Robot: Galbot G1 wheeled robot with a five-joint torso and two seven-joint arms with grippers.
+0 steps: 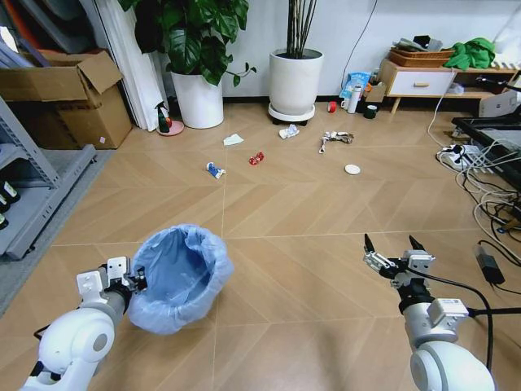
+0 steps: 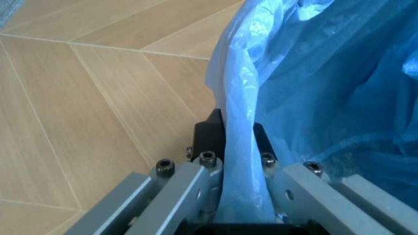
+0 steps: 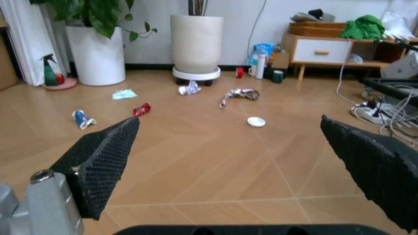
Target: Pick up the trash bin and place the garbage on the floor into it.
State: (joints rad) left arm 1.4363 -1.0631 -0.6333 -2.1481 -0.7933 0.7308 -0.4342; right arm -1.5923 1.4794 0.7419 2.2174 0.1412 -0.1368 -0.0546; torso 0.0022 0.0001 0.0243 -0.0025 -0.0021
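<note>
The trash bin (image 1: pixel 177 277), lined with a crinkled light-blue bag (image 2: pixel 313 88), hangs just above the floor at lower left. My left gripper (image 1: pixel 133 281) is shut on its rim; the black fingers (image 2: pixel 210 132) pinch the bag edge. My right gripper (image 1: pixel 394 248) is open over bare floor at lower right, its black pads (image 3: pixel 104 161) wide apart. Garbage lies farther ahead: a blue-white wrapper (image 1: pixel 215 170), a red wrapper (image 1: pixel 256 158), light paper (image 1: pixel 234 139), crumpled white paper (image 1: pixel 289 131), torn printed paper (image 1: pixel 335 139) and a white disc (image 1: pixel 352 169).
Two big white plant pots (image 1: pixel 199 99) (image 1: pixel 295 81) stand at the back wall, a green spray bottle (image 1: pixel 164 119) beside the left one. Cardboard boxes (image 1: pixel 73 98) and a grey shelf (image 1: pixel 37 183) are at left. Cables (image 1: pixel 480 175) sprawl at right near a low cabinet (image 1: pixel 423 81).
</note>
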